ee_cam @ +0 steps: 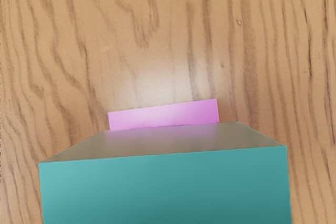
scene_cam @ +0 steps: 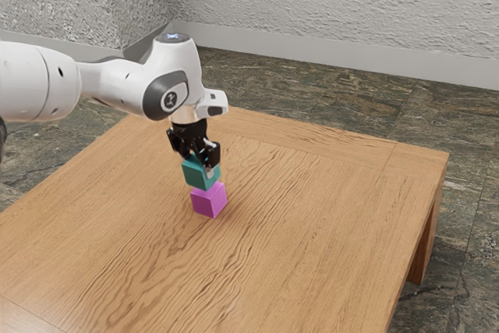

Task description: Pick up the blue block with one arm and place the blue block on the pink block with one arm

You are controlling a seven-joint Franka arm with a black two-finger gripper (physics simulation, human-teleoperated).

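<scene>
Gripper (scene_cam: pixel 199 163) narrow, fingers clamped on upper sides of blue block (scene_cam: pixel 202 176). Block teal-blue, directly under hand, held just above pink block (scene_cam: pixel 209 200), mid-table (scene_cam: pixel 327 224), left of centre. Pink edge visible beyond block.

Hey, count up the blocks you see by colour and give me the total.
1 teal block
1 pink block
Total: 2 blocks

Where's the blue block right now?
In the exterior view, the blue block is just above the pink block, left of the table's centre, with the gripper shut on it.
</scene>
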